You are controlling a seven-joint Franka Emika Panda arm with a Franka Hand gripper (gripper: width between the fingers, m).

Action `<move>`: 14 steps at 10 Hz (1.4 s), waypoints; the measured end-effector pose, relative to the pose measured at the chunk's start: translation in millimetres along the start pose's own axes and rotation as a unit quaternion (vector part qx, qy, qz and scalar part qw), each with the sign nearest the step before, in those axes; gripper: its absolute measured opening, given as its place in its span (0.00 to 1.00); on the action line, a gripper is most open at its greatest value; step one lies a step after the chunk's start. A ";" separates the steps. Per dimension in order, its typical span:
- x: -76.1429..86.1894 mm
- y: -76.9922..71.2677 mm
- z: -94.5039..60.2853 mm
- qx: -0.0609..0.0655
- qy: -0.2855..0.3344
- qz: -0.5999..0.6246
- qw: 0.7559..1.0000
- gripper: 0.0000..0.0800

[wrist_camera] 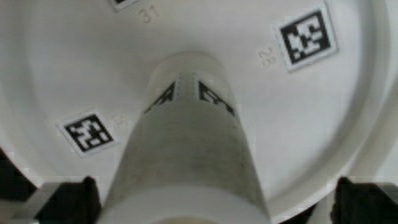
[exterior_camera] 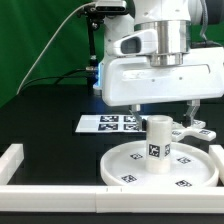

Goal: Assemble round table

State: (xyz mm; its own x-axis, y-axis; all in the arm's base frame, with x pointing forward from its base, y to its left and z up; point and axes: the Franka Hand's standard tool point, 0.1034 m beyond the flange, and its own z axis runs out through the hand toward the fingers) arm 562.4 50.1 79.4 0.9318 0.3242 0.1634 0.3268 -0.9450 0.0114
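Cylinder leg (exterior_camera: 157, 146) upright on round disc (exterior_camera: 122, 166)

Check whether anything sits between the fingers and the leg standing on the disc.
Nothing visible does. The leg stands upright on the round disc, and the gripper hangs above it, fingers open on either side with bare gaps to the leg. The cross-shaped foot lies off to the exterior view's right.

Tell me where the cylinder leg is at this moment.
In the exterior view's lower right, the cylinder leg stands upright on the middle of the round disc. The cross-shaped foot lies close by, on its right in that view.
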 end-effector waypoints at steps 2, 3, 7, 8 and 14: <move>-1.2 2.8 0.4 -0.003 -0.002 -0.050 0.999 0.81; -1.5 4.2 0.4 -0.005 -0.003 -0.090 0.996 0.81; 1.2 0.5 0.4 0.008 -0.040 -0.136 0.990 0.81; 0.3 0.9 0.9 0.008 -0.040 -0.127 0.991 0.78; 0.7 5.1 1.1 -0.002 -0.034 0.002 0.999 0.50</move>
State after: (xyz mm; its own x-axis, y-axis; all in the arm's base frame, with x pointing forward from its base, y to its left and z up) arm 564.9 45.6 78.5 0.9414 0.3233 0.0960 0.3234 -0.9461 0.0141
